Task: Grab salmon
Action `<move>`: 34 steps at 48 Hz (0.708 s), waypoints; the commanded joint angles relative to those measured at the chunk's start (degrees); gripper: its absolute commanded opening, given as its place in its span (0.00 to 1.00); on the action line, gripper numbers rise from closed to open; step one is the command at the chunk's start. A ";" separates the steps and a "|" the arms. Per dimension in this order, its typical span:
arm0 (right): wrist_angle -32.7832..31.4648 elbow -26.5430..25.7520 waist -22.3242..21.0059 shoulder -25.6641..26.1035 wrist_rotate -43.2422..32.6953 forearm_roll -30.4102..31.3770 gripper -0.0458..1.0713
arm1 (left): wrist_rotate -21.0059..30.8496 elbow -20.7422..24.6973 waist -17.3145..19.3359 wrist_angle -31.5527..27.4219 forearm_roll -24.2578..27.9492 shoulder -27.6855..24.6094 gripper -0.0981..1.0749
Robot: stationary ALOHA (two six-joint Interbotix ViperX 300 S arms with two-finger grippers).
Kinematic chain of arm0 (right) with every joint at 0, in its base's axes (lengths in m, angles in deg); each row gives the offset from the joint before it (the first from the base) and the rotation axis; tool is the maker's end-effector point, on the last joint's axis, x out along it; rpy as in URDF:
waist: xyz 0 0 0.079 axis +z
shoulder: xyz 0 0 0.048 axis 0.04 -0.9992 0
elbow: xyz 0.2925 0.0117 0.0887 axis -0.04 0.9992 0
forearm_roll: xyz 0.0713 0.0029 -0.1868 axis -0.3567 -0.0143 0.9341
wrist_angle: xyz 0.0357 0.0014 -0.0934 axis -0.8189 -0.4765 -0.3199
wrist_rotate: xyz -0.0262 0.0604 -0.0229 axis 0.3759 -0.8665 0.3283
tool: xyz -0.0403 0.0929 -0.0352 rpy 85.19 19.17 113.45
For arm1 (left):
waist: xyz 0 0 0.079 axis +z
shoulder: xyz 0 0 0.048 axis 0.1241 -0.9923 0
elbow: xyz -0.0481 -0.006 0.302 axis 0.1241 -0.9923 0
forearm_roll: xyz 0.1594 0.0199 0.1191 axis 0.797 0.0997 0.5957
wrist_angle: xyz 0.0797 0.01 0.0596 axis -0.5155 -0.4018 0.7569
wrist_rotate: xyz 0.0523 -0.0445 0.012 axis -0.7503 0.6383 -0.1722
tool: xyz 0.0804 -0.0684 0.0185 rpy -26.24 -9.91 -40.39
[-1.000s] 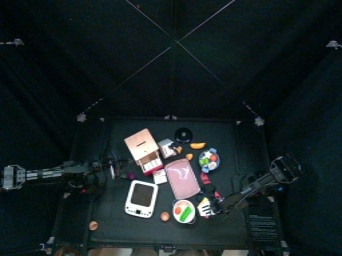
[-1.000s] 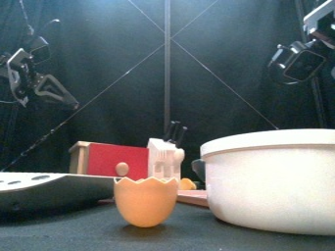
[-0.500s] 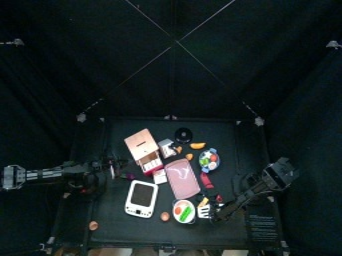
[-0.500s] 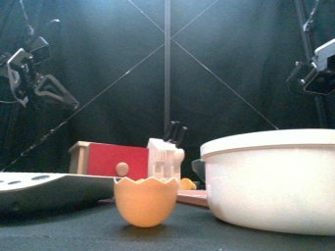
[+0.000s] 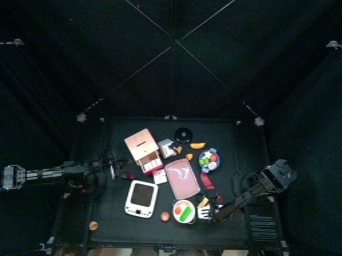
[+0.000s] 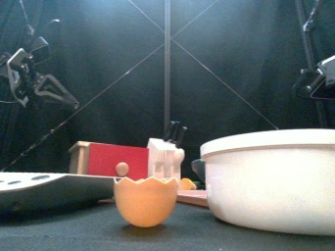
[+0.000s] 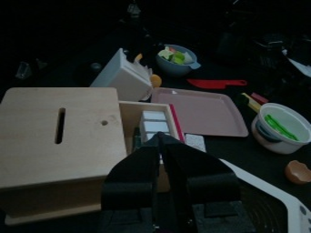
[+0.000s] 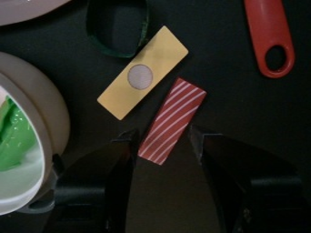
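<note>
The salmon (image 8: 173,119) is a small red slice with pale stripes, lying flat on the black table. In the right wrist view my right gripper (image 8: 168,160) hangs above it, open, one jaw on each side of its near end, holding nothing. In the top view that gripper (image 5: 219,207) is at the table's front right, by the white bowl (image 5: 185,211). A flat pink slab (image 5: 182,178) lies mid-table; the left wrist view shows it as a rimmed pink board (image 7: 202,111). My left gripper (image 7: 162,162) is shut and empty, resting at the left (image 5: 91,182).
Near the salmon lie a yellow card (image 8: 144,73), a red handle (image 8: 270,36), a dark ring (image 8: 115,23) and the white bowl with green inside (image 8: 18,127). A wooden box (image 5: 144,148) and white gadget (image 5: 142,197) are to the left. An eggshell cup (image 6: 145,201) stands in front.
My right arm has come down closer to the table. The left arm has not moved.
</note>
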State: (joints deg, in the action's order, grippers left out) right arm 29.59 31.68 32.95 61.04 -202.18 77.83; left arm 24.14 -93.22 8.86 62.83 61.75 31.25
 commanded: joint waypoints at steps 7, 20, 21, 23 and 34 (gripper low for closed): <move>-0.18 -0.62 -0.26 -0.97 -0.09 -1.32 0.80 | 0.00 1.05 0.00 0.26 0.00 -0.18 0.52; 0.88 -0.44 -0.53 -3.34 0.35 -0.97 0.79 | 0.00 1.05 0.00 0.26 0.00 -0.18 0.52; 0.88 -0.44 -0.53 -3.34 0.35 -0.88 0.79 | 0.00 1.05 0.00 0.26 0.00 -0.18 0.52; 0.88 -0.35 -0.53 -3.34 0.35 -0.79 0.79 | 0.00 1.05 0.00 0.26 0.00 -0.18 0.52; 0.88 -0.09 -0.53 -3.25 0.62 -0.79 0.65 | 0.00 1.05 0.00 0.26 0.00 -0.18 0.52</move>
State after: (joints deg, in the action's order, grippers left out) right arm 30.56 31.77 32.42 57.09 -201.83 77.04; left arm 24.05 -93.31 8.86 62.83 61.75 31.17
